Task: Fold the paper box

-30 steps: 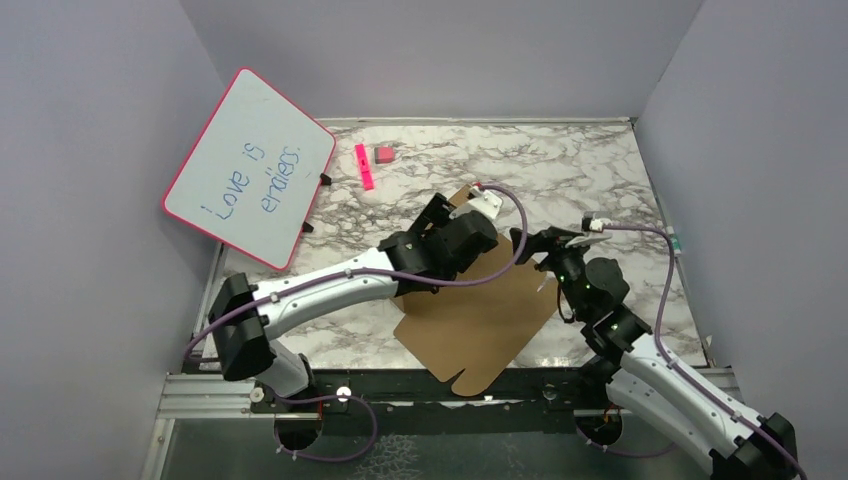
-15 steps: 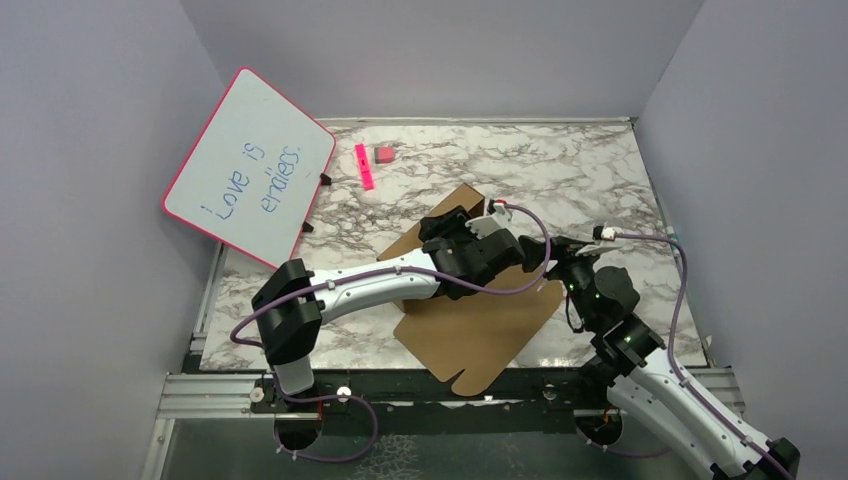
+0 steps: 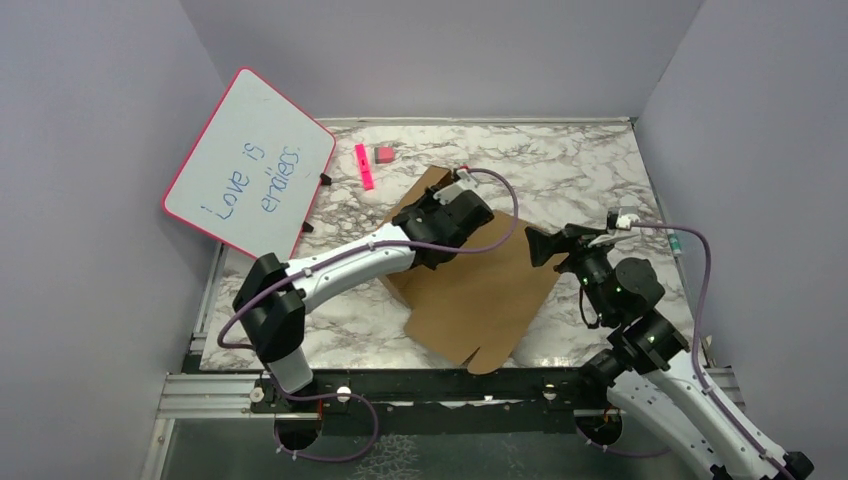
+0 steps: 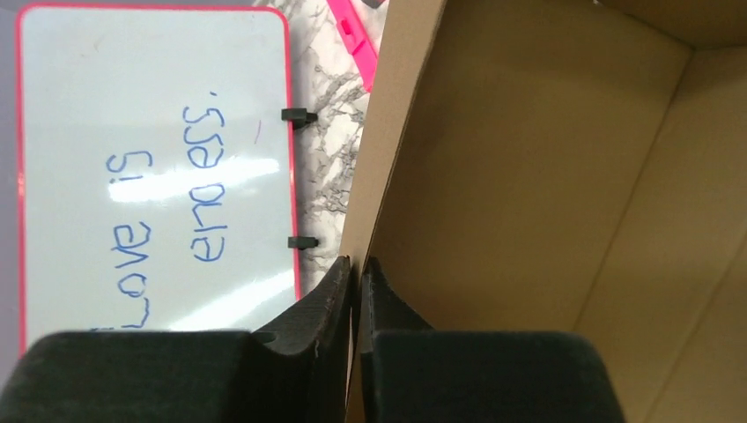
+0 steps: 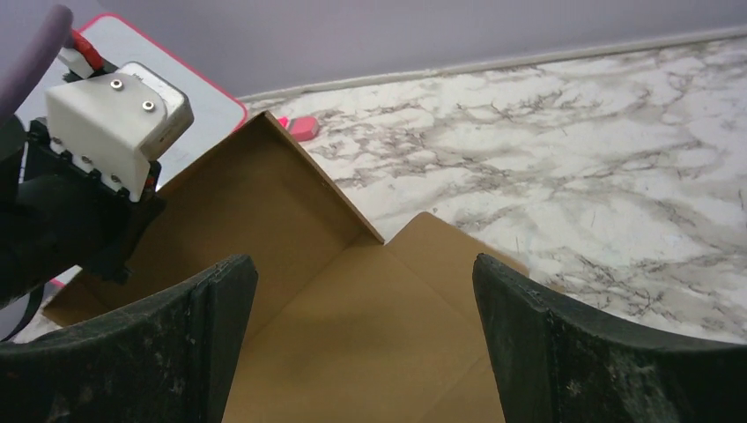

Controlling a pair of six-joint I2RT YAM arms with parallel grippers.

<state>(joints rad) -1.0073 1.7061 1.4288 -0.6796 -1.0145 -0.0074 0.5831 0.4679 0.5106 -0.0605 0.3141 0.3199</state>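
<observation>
The paper box (image 3: 480, 300) is an open brown cardboard box on the marble table, its walls standing and its lid folded out. My left gripper (image 3: 415, 207) is shut on one wall's edge. In the left wrist view the fingers (image 4: 356, 263) pinch the thin cardboard wall (image 4: 528, 176) between them. My right gripper (image 3: 545, 245) hangs open over the box's right corner, apart from it. In the right wrist view its jaws (image 5: 366, 273) stand wide with only the flat cardboard (image 5: 352, 335) below and the standing wall ahead.
A pink-framed whiteboard (image 3: 250, 165) with blue writing leans against the left wall. A pink marker (image 3: 364, 166) and a small pink eraser (image 3: 384, 154) lie at the back. Grey walls close in three sides; the table's near edge is a metal rail (image 3: 440, 395).
My left gripper has shut on the wall's edge and moved back-left with it, shifting the box. My right arm rose a little, still open.
</observation>
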